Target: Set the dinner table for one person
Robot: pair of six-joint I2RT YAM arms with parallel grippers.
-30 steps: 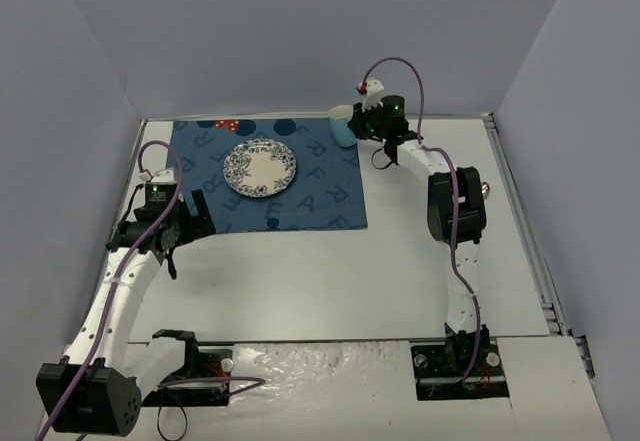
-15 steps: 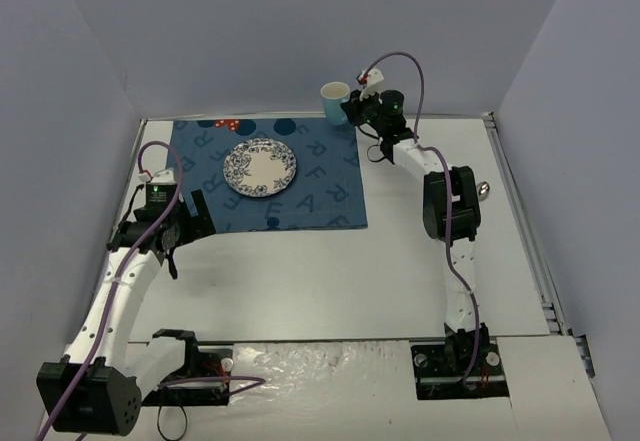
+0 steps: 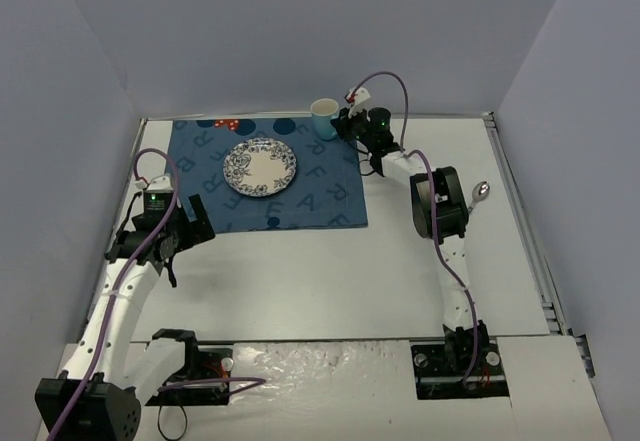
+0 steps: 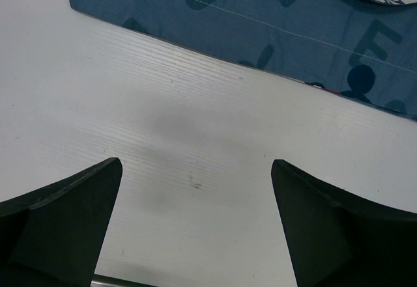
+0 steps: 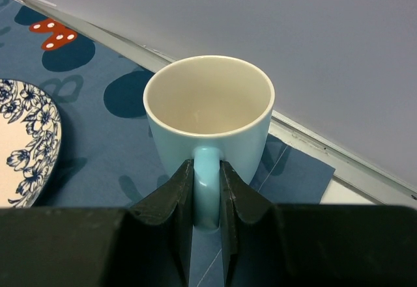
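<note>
A light blue mug [image 3: 323, 117] [image 5: 208, 114], empty and upright, is over the far right corner of the dark blue lettered mat [image 3: 320, 196] [image 5: 111, 150]. My right gripper [image 3: 345, 124] [image 5: 206, 170] is shut on its handle. Whether the mug touches the mat I cannot tell. A blue-flowered white plate [image 3: 260, 167] [image 5: 26, 144] lies on the mat's far middle. My left gripper [image 3: 190, 223] [image 4: 195, 166] stands open and empty over the white dinner table [image 3: 330, 271] [image 4: 195, 137], just off the mat's near left corner [image 4: 260, 13].
A metal spoon [image 3: 481, 192] lies on the table to the right of the right arm's elbow. The grey back wall [image 5: 313, 40] rises just behind the mug. Grey edge strips run along the table's far and right sides.
The right arm has carried the mug leftward, still over the mat's far right corner. The left arm has barely shifted.
</note>
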